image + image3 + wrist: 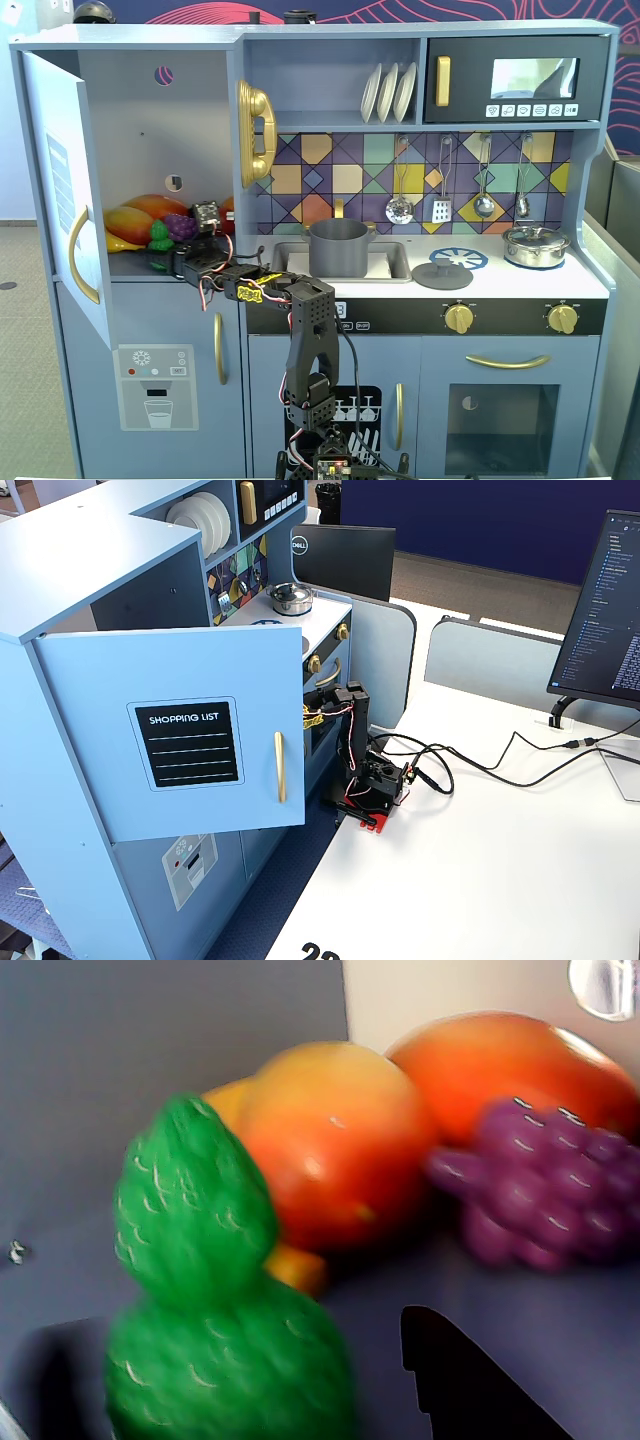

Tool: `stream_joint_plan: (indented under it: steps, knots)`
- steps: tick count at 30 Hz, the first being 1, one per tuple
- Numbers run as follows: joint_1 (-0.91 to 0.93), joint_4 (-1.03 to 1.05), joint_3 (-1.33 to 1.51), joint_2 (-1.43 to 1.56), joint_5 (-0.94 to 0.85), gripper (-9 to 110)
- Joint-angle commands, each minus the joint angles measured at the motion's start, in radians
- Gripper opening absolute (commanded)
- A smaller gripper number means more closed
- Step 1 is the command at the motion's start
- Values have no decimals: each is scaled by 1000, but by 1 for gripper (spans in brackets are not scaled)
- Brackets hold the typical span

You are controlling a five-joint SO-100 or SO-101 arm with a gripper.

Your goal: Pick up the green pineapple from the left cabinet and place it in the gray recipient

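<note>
The green pineapple (220, 1290) lies on the floor of the left cabinet (140, 130), whose door (60, 190) stands open. In a fixed view the pineapple (158, 237) sits in front of the other fruit. My gripper (240, 1360) is open with the pineapple between its jaws. The dark right finger (450, 1380) stands clear of the fruit, and the left one is blurred in shadow. In a fixed view the gripper (168, 260) reaches into the cabinet from the right. The gray recipient (338, 247) stands in the sink, empty as far as I can see.
A purple grape bunch (550, 1190) and orange-yellow mangoes (340, 1140) lie just behind the pineapple. A flat gray lid (442, 273) and a shiny silver pot (535, 245) sit on the counter. In the side fixed view the open door (180, 730) hides the cabinet's inside.
</note>
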Motion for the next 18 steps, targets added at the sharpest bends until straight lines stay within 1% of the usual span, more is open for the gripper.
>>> stream_joint_plan:
  steps: [1,4,6,9,13,18]
  knots:
    - [-43,-44,-81,23,5,0]
    - [-61,-137,-28,83,-15,0]
    - [-75,-167,40,173,-46,0]
    - [-104,-170,175,371,-72,0]
    - [-153,-267,423,647,-167,0]
    - [-91,-307,663,959,-245,0]
